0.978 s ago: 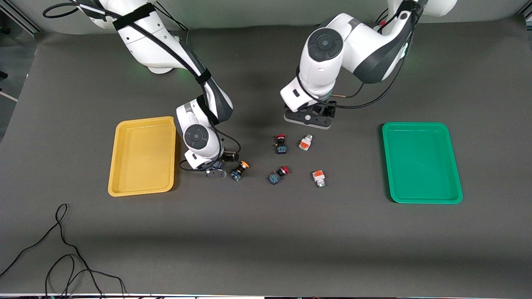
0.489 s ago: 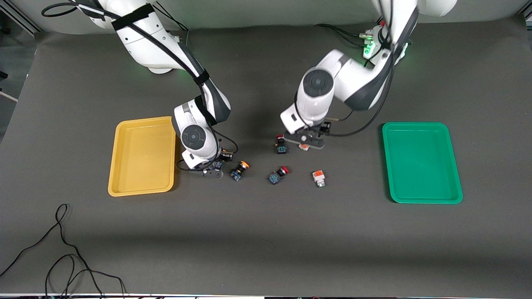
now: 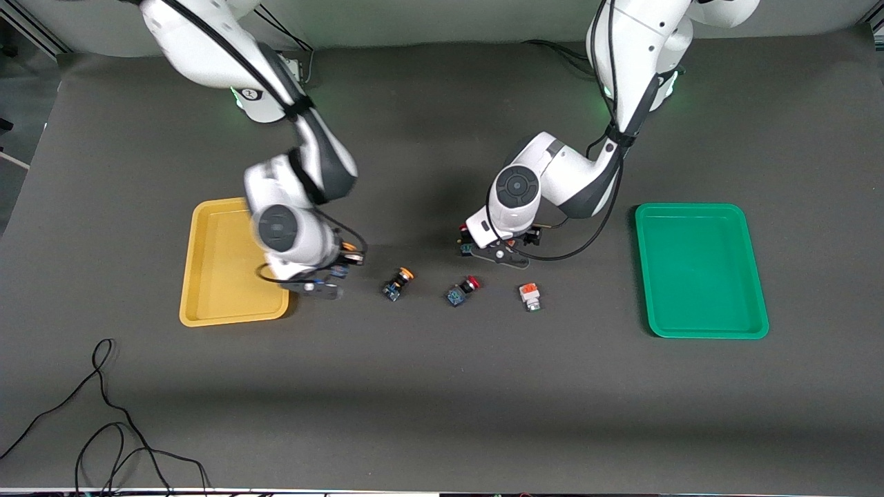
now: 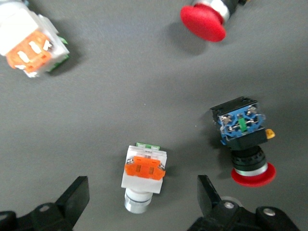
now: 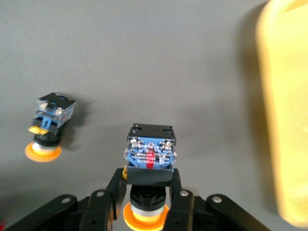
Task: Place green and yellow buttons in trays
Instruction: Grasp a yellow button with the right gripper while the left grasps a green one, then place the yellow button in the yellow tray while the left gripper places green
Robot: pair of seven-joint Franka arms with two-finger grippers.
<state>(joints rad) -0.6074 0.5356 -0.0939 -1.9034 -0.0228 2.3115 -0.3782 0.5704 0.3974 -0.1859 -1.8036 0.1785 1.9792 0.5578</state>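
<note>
My right gripper (image 3: 323, 281) is shut on a yellow-capped button (image 5: 150, 159) with a black-blue body, and holds it over the table beside the yellow tray (image 3: 221, 276). The fingers (image 5: 118, 190) clamp its body just above the cap. A second yellow-capped button (image 3: 398, 284) lies on the table, also in the right wrist view (image 5: 48, 127). My left gripper (image 3: 504, 252) is open and low around a white-grey button with an orange section (image 4: 143, 177), one finger (image 4: 77, 197) on each side, apart from it. Another white-grey button (image 3: 530, 296) lies nearer the front camera. The green tray (image 3: 701, 269) holds nothing.
Two red-capped black-blue switches lie on the table. One (image 3: 462, 290) is between the loose yellow and white-grey buttons. The other (image 3: 467, 241) is right beside my left gripper, partly hidden. A black cable (image 3: 103, 414) lies near the front edge.
My right gripper has risen with the yellow-capped button and moved toward the yellow tray. My left gripper has come down and now straddles the white-grey button.
</note>
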